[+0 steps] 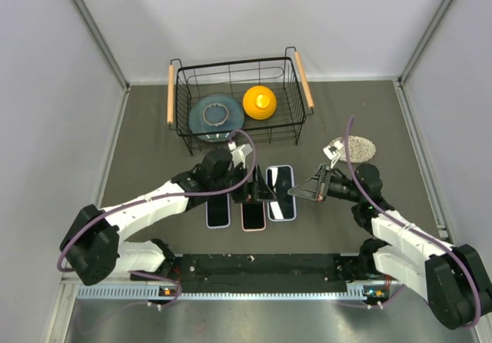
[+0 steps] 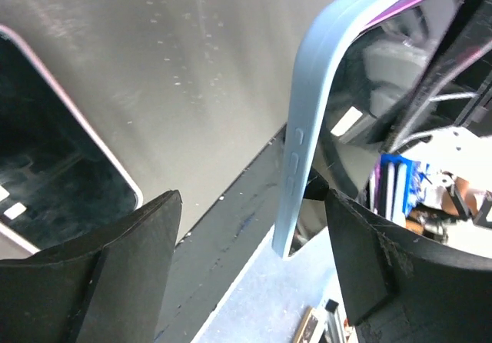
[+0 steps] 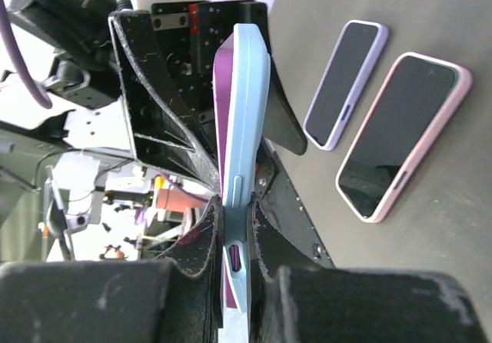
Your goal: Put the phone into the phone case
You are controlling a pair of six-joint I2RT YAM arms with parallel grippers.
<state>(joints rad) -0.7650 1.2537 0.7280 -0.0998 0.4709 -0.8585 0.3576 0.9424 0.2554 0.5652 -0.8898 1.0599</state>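
Grey matte table (image 1: 154,143), pale walls on three sides. Nearest the arm bases, two phones lie flat, screens up: lavender-cased phone (image 1: 218,212), with pink-cased phone (image 1: 253,216) just beside it. Just past them, right gripper (image 3: 234,231) is clamped across the faces of the light-blue phone case (image 3: 250,112), which is held level off the table. The purple phone (image 3: 225,120) lies against its upper side with its edge proud of the rim, so it looks only partly seated. Left gripper (image 2: 252,204) has jaws apart, straddling the case's long edge; contact unclear. Risk: the right pinch is narrow, so a push from the left could pivot the case or slip it out, and the phone could pop free onto the phones just beside. Farther off: speckled round pad (image 1: 361,147) to the right, then wire basket (image 1: 234,61) holding blue plate (image 1: 207,120) and orange domed object (image 1: 259,101), well apart from the work.
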